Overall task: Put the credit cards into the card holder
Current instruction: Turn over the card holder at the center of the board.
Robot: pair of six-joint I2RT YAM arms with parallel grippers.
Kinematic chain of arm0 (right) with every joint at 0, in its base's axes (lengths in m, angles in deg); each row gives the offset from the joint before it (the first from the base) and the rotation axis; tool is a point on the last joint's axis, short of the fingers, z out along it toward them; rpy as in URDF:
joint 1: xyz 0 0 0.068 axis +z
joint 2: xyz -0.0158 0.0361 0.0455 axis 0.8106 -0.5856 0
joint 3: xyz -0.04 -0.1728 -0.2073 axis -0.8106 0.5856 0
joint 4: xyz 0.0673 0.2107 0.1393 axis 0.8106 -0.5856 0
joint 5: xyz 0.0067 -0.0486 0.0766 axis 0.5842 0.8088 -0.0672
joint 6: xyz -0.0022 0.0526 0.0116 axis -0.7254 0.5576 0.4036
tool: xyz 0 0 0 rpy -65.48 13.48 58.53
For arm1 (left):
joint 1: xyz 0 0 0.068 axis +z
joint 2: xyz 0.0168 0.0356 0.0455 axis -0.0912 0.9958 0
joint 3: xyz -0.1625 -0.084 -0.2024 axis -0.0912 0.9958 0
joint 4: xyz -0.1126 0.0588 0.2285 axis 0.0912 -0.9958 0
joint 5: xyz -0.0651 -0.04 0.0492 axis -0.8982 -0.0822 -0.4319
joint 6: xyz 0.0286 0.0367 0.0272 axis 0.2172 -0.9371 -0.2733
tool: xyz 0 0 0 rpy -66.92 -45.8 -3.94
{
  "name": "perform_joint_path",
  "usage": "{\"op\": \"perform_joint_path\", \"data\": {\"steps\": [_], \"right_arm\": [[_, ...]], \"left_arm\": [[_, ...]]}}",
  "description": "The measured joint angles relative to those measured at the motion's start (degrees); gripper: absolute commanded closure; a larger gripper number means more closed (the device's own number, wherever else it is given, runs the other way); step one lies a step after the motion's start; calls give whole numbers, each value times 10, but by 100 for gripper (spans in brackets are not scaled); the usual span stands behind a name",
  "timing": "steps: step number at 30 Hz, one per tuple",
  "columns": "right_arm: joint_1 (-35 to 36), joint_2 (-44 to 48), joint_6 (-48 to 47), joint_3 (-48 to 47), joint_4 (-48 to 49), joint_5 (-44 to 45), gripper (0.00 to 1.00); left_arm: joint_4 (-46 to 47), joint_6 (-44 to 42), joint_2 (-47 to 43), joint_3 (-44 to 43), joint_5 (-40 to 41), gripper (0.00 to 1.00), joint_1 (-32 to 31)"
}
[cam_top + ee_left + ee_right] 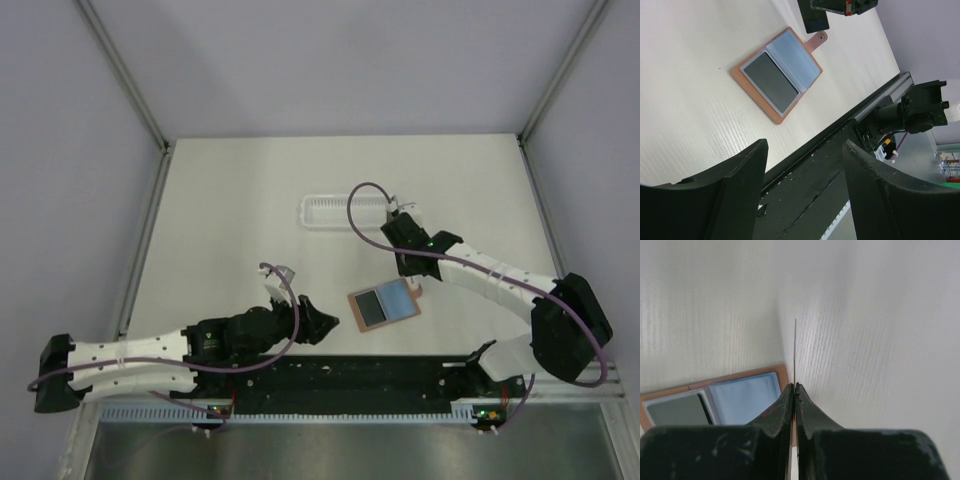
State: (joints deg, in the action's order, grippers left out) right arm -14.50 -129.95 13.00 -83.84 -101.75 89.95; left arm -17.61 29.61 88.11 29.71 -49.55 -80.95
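Note:
The card holder (383, 305) lies open on the table, reddish-brown, with a dark panel on its left and a pale blue panel on its right. It also shows in the left wrist view (777, 75) and in the right wrist view (715, 400). My right gripper (410, 275) hangs just beyond the holder's far right corner, shut on a black credit card (814, 20). That card stands on edge and shows as a thin line (795, 350) above the pinched fingertips (795, 386). My left gripper (325, 318) sits left of the holder, open and holding nothing (805, 150).
A white slatted tray (335, 212) lies at the back of the table, behind the right gripper. A black rail (350, 375) runs along the near edge, directly under the left gripper (840, 150). The holder's small strap (817, 39) sticks out towards the right gripper.

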Motion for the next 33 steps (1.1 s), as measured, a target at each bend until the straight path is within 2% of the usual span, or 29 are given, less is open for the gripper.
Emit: {"op": "perform_joint_path", "data": {"steps": [14, 23, 33], "right_arm": [[-35, -98, -47, -23, 58, -5, 100], [-37, -98, -48, -15, 72, -20, 100], [-38, -56, -23, 28, 68, -71, 100]], "left_arm": [[3, 4, -9, 7, -9, 34, 2], [3, 9, -12, 16, -11, 34, 2], [3, 12, -11, 16, -14, 34, 2]]}}
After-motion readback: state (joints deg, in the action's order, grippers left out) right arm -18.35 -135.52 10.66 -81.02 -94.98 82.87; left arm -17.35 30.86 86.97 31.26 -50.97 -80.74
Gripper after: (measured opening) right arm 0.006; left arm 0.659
